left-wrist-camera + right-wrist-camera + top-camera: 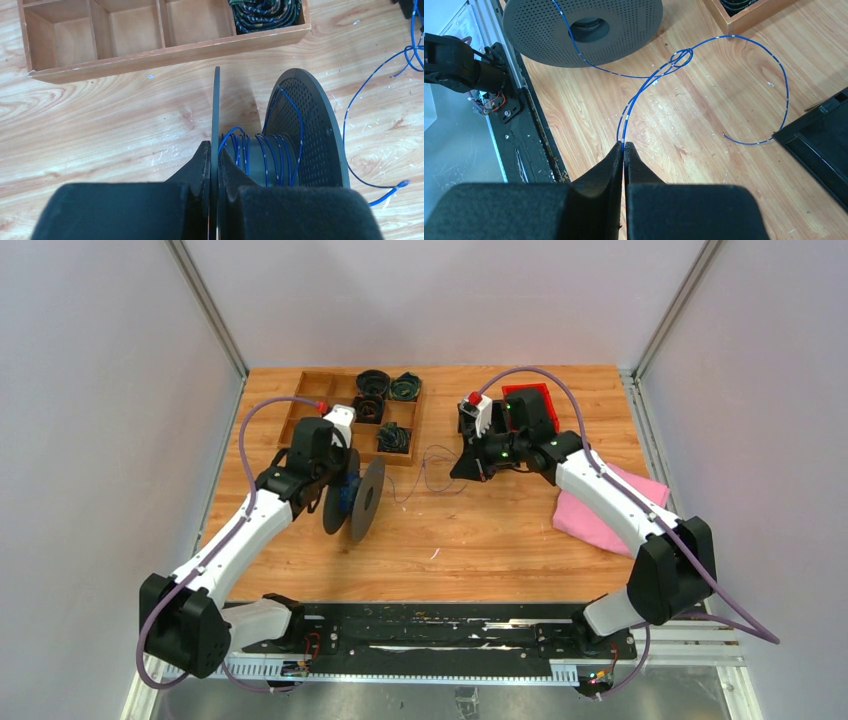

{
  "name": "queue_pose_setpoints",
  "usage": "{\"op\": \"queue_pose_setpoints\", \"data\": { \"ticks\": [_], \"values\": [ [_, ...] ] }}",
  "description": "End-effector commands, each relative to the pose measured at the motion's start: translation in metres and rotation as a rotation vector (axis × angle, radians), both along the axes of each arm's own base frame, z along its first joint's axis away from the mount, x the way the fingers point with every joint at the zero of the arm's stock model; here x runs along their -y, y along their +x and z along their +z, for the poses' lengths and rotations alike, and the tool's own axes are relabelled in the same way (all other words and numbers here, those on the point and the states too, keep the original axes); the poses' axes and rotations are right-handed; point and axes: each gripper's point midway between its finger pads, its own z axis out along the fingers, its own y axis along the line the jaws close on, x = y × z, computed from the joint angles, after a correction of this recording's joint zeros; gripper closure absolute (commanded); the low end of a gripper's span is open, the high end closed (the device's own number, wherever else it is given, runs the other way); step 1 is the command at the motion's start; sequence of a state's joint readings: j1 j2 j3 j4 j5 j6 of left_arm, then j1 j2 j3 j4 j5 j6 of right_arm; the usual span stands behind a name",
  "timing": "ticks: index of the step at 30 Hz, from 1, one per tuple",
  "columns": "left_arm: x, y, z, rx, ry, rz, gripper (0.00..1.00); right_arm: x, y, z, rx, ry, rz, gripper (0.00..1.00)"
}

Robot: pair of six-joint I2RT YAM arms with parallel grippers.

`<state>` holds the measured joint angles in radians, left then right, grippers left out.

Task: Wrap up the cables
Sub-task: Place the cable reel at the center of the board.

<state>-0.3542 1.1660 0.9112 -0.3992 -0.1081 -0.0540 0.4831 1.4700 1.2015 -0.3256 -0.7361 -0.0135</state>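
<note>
So the left gripper is clamped on one flange of the grey spool, standing on edge left of centre. The blue cable has a few turns on the hub, then trails right, maybe knotted midway, into the right gripper, whose tips pinch it.

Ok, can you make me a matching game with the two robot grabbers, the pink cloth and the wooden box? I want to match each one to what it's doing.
Things:
1. left gripper
2. right gripper
3. pink cloth
4. wooden tray

States:
A. lies beneath the right arm
B. pinches the blue cable
C. has black coiled bundles in some compartments
D. clamps one flange of the grey spool

Pairs: 1-D, 2-B, 3-A, 4-C
</note>
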Motion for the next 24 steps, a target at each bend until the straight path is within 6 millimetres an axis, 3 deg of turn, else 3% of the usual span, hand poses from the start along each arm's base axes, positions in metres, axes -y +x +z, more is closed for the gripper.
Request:
{"op": "queue_pose_setpoints", "data": {
  "ticks": [1,10,24],
  "values": [
    [0.002,0.012,0.005,0.043,-0.038,0.018,1.00,-0.003,0.005,-0.003,0.016,-0.010,-0.016,0.99],
    [0.002,0.012,-0.004,0.029,-0.104,0.025,0.99,0.003,0.016,-0.006,0.043,-0.046,-0.054,0.99],
    [0.006,0.010,-0.001,0.036,-0.133,0.005,0.82,-0.001,0.018,-0.009,0.020,-0.050,-0.030,0.99]
  ]
}}
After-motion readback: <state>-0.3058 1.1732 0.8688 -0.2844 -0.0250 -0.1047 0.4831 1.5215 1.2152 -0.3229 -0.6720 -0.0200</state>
